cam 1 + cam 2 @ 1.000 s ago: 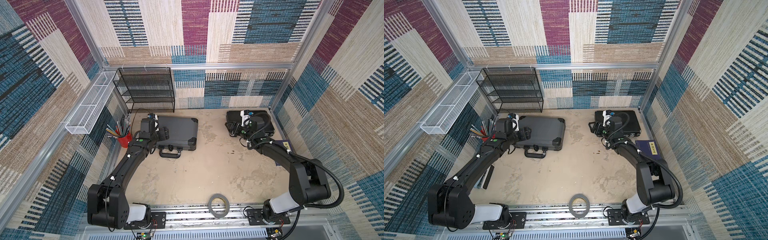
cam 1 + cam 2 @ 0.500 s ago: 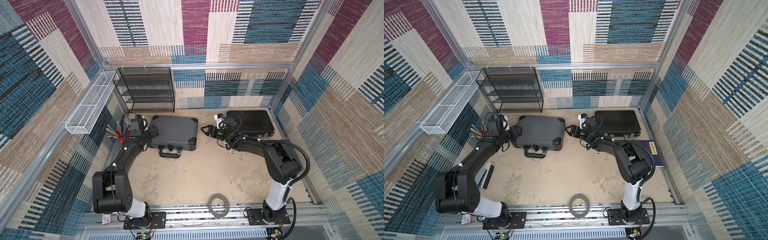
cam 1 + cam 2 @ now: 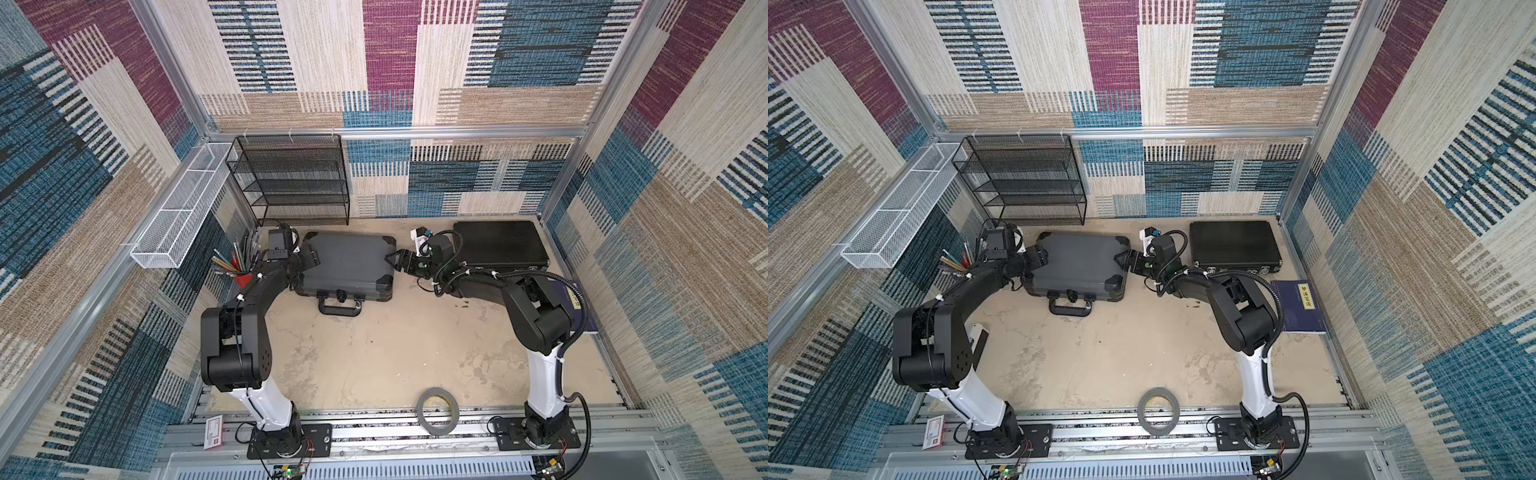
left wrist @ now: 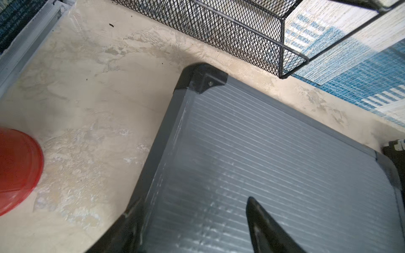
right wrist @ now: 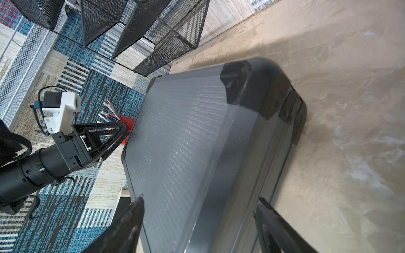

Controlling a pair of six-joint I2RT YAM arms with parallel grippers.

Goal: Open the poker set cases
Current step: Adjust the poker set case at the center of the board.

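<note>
The grey poker case [image 3: 349,266] lay flat and shut near the back of the table [image 3: 374,353], handle toward the robot. The slimmer black case [image 3: 498,245] lay shut to its right, apart from it. The left gripper [image 3: 311,259] stood at the grey case's left edge and the right gripper [image 3: 392,262] at its right edge. Both had their fingers spread wide and gripped nothing.

The larger case [image 3: 347,266] lies left of the slimmer case [image 3: 498,245].

Top views high overhead, looking downward; wrist views close, at opposite ends of the shared grey case [image 4: 263,153]
</note>
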